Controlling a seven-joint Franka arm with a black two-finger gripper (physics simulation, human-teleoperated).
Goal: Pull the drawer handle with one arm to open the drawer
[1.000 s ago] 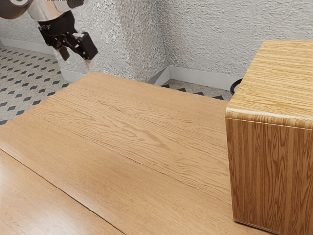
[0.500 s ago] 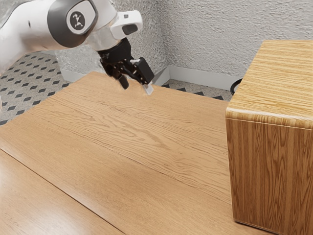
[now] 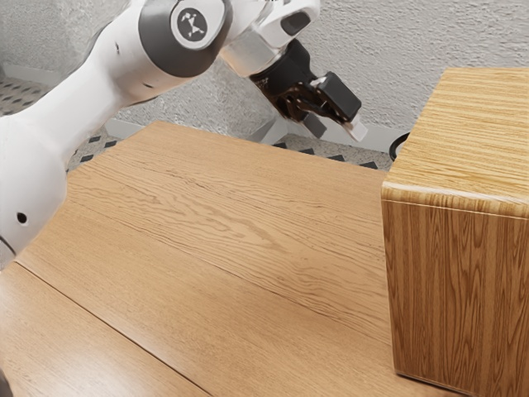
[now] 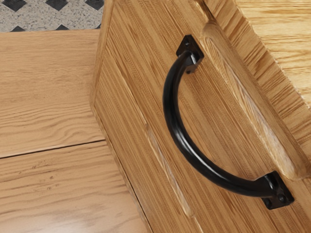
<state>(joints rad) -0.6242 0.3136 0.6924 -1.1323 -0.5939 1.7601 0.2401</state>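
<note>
Your jaws stand spread with nothing between them, in the air above the far edge of the bench (image 3: 207, 223). They are near the wooden cabinet (image 3: 463, 273) at the exterior view's right but apart from it. The black bow-shaped drawer handle (image 4: 186, 143) is fixed at both ends to the drawer front (image 4: 218, 116), on the cabinet face turned toward your hand. Nothing touches the handle. The arm (image 3: 107, 74) comes in from the exterior view's left.

Curved black drawer handle (image 4: 194, 155) directly ahead of the gripper (image 3: 337, 128), fixed at both ends to the drawer front (image 4: 131, 97) (wood-grained). Table (image 4: 43, 97) lies beside it.
</note>
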